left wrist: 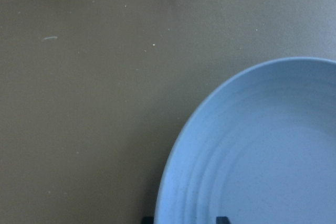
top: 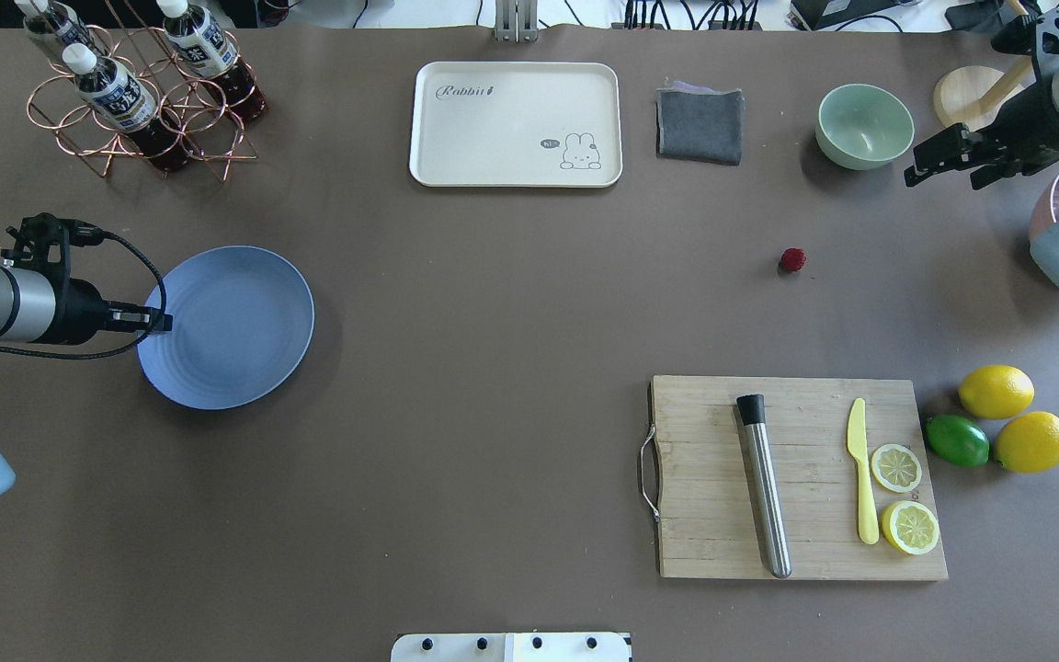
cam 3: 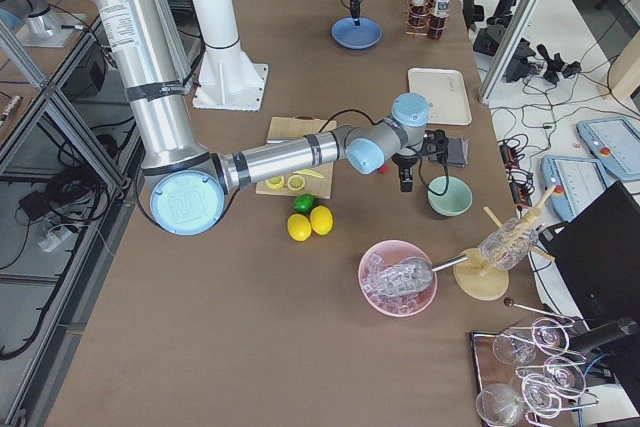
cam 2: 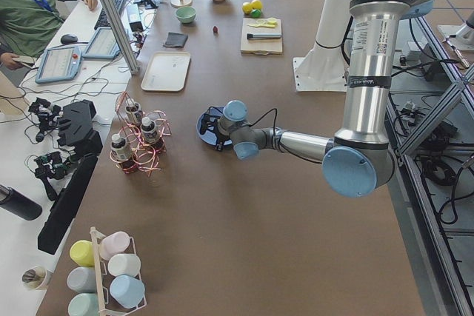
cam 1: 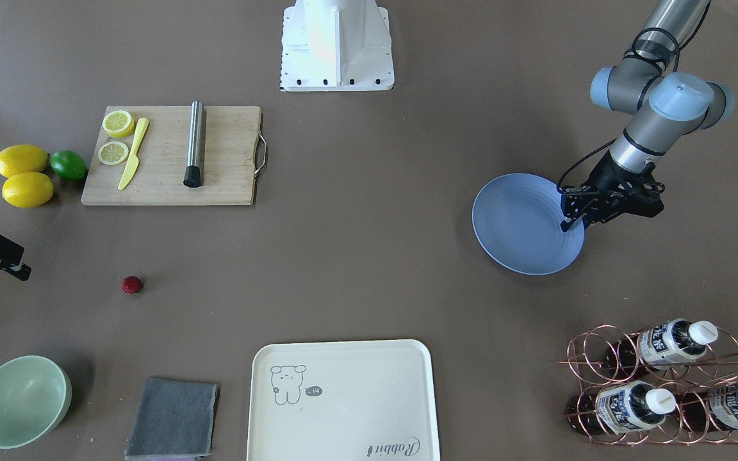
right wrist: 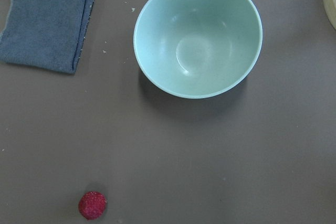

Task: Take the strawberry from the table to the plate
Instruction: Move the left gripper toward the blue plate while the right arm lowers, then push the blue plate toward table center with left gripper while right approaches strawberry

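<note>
The strawberry (top: 792,260) is a small dark-red berry lying alone on the brown table (top: 493,303), between the green bowl and the cutting board; it also shows low in the right wrist view (right wrist: 92,205) and in the front view (cam 1: 132,285). The light blue plate (top: 226,326) rests flat far off on the table's left side. My left gripper (top: 160,320) is closing at the plate's (left wrist: 262,156) rim, one fingertip outside it and one over it. My right gripper (top: 941,177) hovers open and empty near the bowl, to the strawberry's right.
A pale green bowl (top: 864,125), a grey cloth (top: 700,125) and a cream tray (top: 516,124) line the far side. A wooden cutting board (top: 796,478) holds a knife, lemon halves and a metal rod. Two lemons and a lime (top: 957,440) lie beside it. A copper bottle rack (top: 139,101) stands at far left.
</note>
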Controlling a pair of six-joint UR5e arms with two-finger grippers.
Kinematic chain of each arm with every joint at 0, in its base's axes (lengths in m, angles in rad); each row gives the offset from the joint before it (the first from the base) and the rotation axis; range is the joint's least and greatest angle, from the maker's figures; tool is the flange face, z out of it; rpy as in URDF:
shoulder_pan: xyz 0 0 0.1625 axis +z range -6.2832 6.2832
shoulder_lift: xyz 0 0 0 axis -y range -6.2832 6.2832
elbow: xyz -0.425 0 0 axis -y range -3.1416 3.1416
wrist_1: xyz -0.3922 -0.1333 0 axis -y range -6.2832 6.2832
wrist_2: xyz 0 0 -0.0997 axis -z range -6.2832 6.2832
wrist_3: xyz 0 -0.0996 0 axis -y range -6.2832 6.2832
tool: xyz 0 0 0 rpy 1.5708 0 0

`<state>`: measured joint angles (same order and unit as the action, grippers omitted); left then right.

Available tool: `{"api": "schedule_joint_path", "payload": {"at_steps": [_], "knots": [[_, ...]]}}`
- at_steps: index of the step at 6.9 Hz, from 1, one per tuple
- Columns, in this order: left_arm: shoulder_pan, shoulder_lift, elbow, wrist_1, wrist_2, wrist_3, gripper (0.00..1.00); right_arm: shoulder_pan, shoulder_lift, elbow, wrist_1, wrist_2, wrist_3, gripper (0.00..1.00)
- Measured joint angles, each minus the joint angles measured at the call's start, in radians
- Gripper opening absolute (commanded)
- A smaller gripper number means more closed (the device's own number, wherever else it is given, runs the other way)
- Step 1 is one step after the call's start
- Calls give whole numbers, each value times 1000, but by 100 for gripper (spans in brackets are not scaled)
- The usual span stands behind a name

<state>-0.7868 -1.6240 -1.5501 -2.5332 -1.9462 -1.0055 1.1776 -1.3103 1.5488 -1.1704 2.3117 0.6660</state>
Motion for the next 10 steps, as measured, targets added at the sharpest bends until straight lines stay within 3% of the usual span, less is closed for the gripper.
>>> {"api": "schedule_joint_path", "payload": {"at_steps": [1,3,5,6,8,10], "knots": [[-7,-5,-5,3,-25,-8,0,0,0,1,0,0,1,100],[-75,-37,-10,15,-168,-41,0,0,1,5,0,-1,3,100],[-158,-117,-13,76,-316,-89,0,-2,11,6,-1,0,5,100],[-174,-174,-18,121,-346,-132,0,-6,18,6,-2,0,14,100],[-141,-265,-29,166,-334,-247,0,-34,39,6,-3,-26,44,100],[-44,-320,-42,189,-225,-349,0,-100,66,5,-6,-108,105,100]]}}
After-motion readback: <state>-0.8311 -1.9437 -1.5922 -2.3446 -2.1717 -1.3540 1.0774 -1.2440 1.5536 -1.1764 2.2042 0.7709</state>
